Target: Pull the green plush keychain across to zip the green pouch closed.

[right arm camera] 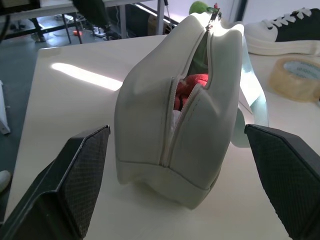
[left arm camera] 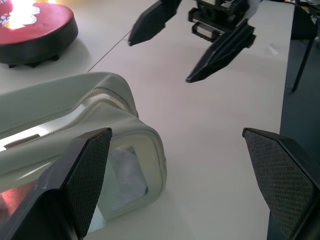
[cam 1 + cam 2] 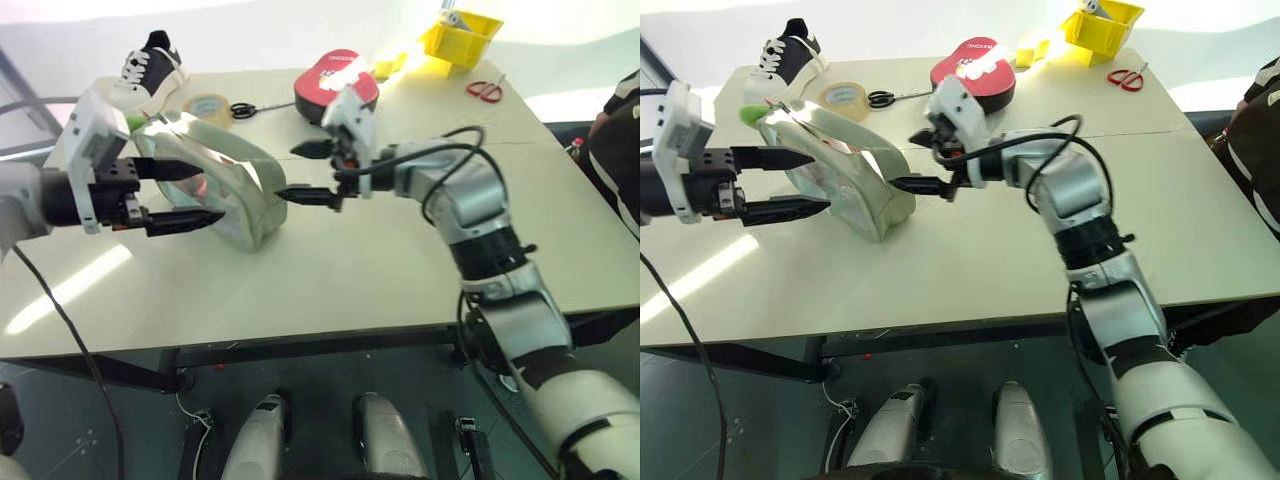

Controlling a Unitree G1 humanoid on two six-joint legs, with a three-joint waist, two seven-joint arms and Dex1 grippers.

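The green pouch (image 3: 215, 190) stands unzipped on the table (image 3: 350, 270) in the head view, between the left gripper (image 3: 185, 193) and right gripper (image 3: 305, 172), both spread wide, holding nothing. In the right wrist view, the green plush keychain (image 1: 200, 7) sits at the pouch's far end.

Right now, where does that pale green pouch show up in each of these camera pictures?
Left eye view: green pouch left of centre, between both hands.
Right eye view: pouch left of centre.
Left wrist view: its unzipped end, beside the left hand's finger.
Right wrist view: centre, zipper gaping over red contents.
Shared landmark: red oval case.
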